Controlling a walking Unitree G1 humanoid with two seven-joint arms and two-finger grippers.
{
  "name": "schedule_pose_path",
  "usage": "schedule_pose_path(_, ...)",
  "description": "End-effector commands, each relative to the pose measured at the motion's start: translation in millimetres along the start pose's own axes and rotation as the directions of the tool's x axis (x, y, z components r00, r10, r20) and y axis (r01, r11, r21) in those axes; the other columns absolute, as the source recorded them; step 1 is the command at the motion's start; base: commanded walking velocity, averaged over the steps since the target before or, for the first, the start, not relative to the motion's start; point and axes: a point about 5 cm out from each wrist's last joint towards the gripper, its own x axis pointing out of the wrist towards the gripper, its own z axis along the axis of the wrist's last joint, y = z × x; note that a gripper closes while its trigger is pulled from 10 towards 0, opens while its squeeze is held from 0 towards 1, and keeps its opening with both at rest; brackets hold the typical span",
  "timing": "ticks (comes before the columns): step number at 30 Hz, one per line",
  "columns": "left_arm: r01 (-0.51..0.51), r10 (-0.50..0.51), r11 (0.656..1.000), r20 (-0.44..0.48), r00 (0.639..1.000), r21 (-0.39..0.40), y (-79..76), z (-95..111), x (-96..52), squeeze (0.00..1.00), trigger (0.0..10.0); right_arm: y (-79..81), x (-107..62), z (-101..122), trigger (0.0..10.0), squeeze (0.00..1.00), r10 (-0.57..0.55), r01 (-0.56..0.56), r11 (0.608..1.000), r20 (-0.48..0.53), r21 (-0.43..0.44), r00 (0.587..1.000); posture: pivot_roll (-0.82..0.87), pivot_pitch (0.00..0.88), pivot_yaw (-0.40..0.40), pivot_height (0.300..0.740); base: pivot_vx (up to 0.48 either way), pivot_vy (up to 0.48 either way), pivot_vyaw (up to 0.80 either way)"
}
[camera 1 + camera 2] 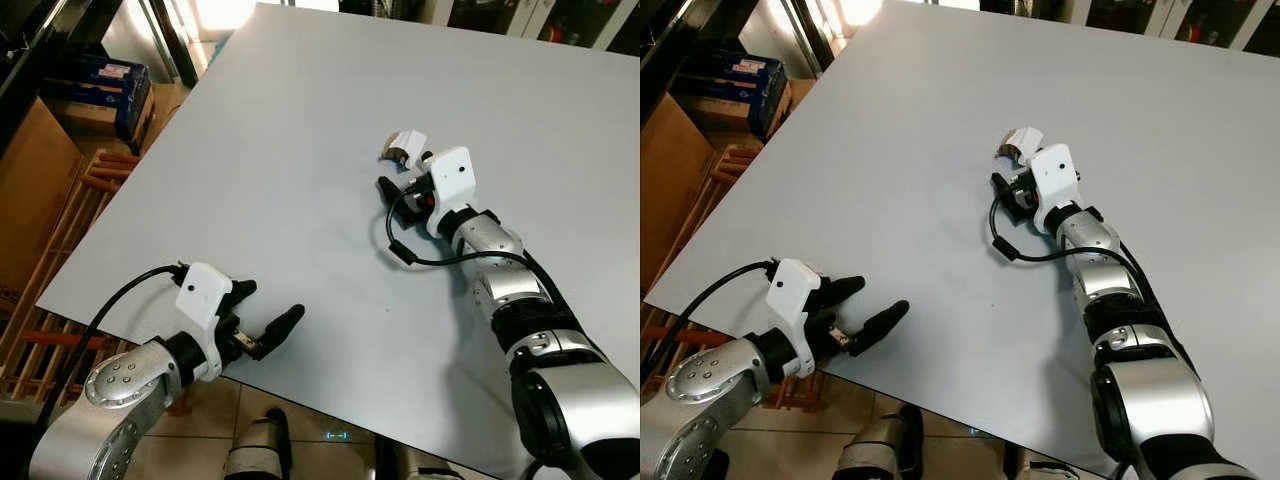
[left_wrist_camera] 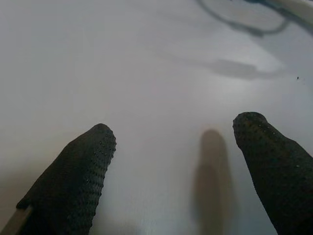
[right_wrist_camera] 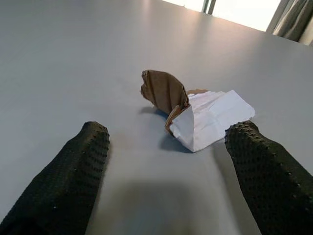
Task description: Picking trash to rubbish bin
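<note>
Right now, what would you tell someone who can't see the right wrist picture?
A crumpled scrap of brown and white paper trash lies on a plain grey table, just ahead of the right end effector. Its two black dotted fingers are spread open, not touching the paper.

You have a grey bench (image 1: 300, 130) before you. Off its left edge sit a wooden rack (image 1: 75, 215), a cardboard box (image 1: 30, 190) and blue boxes (image 1: 105, 85) on the tiled floor (image 1: 215, 405).
</note>
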Motion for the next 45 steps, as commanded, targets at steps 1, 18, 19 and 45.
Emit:
schedule_pose_path(1,-0.011,0.011,1.0,-0.012,1.0,-0.007,0.2,-0.9,-7.2,0.0,10.0,9.0,-0.5,-10.4,0.0,0.0,0.01,-0.009,1.0,-0.036,0.03,0.999,0.29,0.325,0.089,0.74,0.0,0.0,0.0)
schedule_pose_path(18,-0.018,0.018,1.0,-0.029,0.999,-0.005,-0.4,-1.9,-12.5,0.0,10.0,21.2,1.4,-16.8,0.0,0.0,0.011,-0.008,0.998,-0.045,0.061,0.999,0.31,0.329,0.091,0.74,0.0,0.0,0.0)
schedule_pose_path(19,-0.018,0.018,1.0,-0.029,0.999,-0.005,-0.4,-1.9,-12.5,0.0,10.0,21.2,1.4,-16.8,0.0,0.0,0.011,-0.008,0.998,-0.045,0.061,0.999,0.31,0.329,0.091,0.74,0.0,0.0,0.0)
schedule_pose_path(45,-0.019,0.019,1.0,-0.039,0.999,-0.002,0.2,-2.1,-14.4,0.0,10.0,21.5,-1.3,-23.2,0.0,0.0,-0.027,0.03,0.998,-0.061,0.047,0.998,0.31,0.326,0.095,0.74,0.0,0.0,0.0)
